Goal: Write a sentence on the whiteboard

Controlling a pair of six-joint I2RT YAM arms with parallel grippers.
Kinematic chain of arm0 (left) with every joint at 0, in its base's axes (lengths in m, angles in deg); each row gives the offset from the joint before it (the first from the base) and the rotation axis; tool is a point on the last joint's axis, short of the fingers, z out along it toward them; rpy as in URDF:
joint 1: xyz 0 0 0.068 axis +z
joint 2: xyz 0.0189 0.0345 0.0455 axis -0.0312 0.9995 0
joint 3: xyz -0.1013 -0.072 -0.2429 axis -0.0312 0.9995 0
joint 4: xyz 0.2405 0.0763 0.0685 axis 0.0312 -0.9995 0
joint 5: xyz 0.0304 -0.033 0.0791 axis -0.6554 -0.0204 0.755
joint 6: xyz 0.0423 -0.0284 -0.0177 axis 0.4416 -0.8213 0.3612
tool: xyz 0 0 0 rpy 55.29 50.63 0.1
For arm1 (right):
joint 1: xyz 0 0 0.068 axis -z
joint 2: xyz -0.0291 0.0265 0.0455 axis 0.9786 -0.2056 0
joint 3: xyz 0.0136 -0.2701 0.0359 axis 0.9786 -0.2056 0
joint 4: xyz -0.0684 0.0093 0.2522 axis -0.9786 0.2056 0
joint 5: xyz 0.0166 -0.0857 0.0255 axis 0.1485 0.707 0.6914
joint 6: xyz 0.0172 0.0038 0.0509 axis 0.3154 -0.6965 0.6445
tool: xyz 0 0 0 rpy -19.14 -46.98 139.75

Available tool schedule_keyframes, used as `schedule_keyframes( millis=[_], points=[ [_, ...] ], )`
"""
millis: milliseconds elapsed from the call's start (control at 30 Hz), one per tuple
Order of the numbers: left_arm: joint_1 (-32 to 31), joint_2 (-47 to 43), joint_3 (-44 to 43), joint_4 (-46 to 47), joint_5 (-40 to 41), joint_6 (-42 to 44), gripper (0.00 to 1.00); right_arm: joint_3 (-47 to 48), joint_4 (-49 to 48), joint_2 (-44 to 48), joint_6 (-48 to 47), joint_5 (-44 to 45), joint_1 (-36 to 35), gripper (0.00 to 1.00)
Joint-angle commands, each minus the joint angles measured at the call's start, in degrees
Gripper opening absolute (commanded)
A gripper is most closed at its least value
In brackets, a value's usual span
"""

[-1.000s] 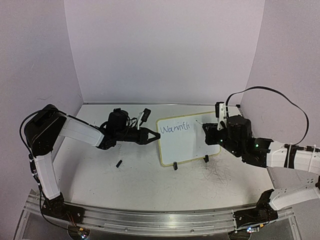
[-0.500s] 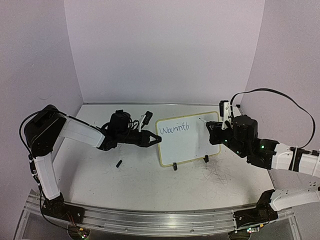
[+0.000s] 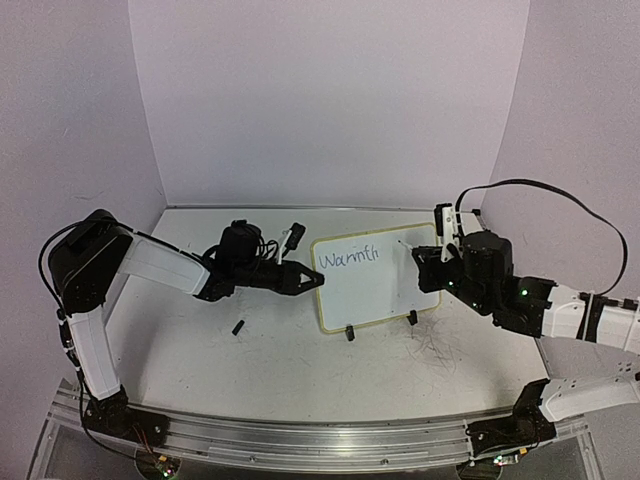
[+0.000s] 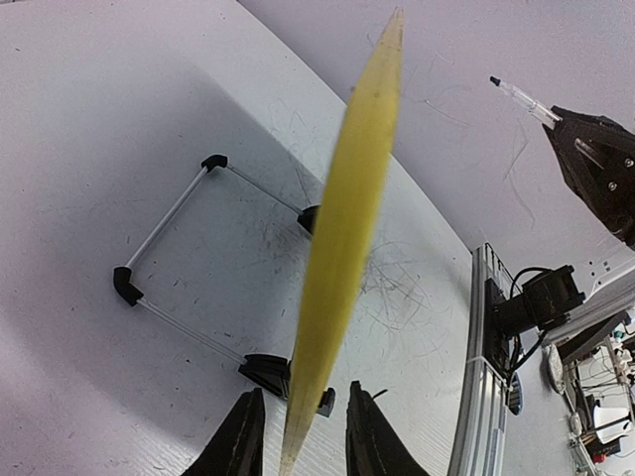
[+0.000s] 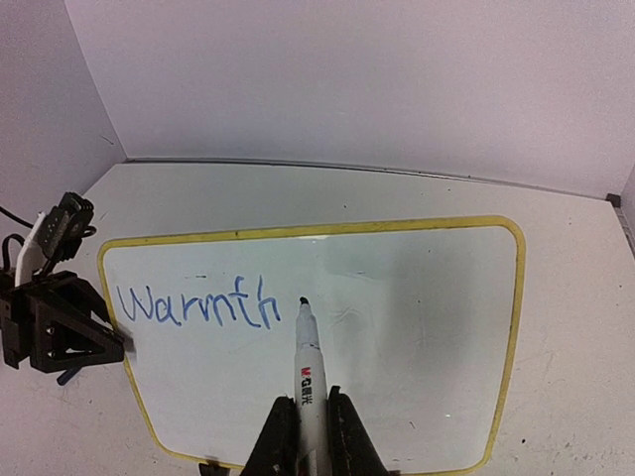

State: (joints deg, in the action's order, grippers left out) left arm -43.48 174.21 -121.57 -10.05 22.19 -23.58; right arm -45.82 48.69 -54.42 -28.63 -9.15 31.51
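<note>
A robotics lab cell: plain walls (image 3: 330, 100) around a scuffed table (image 3: 280, 370), aluminium rail (image 3: 300, 440) along its edge

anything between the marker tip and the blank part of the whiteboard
Nothing visible. The marker in the right gripper points at bare whiteboard just right of the written word, with no object between tip and surface.

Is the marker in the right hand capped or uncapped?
Uncapped. The marker in the right hand shows a bare dark tip over the whiteboard.
</note>
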Motion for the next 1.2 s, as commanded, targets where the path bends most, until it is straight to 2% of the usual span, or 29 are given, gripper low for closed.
schedule_keyframes(
  millis=[0,267,500,800,1167],
  points=[
    [-0.1,-2.4,-0.3,0.2,0.0,0.3,0.33,2.8,-0.1,0.3,-1.0,0.6,0.1,0.0],
    [-0.1,-3.0,1.2,0.2,-0.3,-0.8,0.44,0.0,-1.8,1.4,1.1,0.3,0.1,0.0],
    [-0.2,-2.8,0.0,0.1,-0.4,-1.4,0.46,-0.6,-1.9,1.2,0.2,0.4,0.5,0.0],
    [-0.1,-1.6,-0.7,0.2,0.2,-2.0,0.43,1.8,-2.1,-2.0,-4.1,-11.8,7.2,0.0],
    [-0.1,-0.8,-1.4,0.3,-1.2,-1.8,0.32,2.9,-3.0,-3.2,-5.7,-12.0,8.9,0.0]
  ],
)
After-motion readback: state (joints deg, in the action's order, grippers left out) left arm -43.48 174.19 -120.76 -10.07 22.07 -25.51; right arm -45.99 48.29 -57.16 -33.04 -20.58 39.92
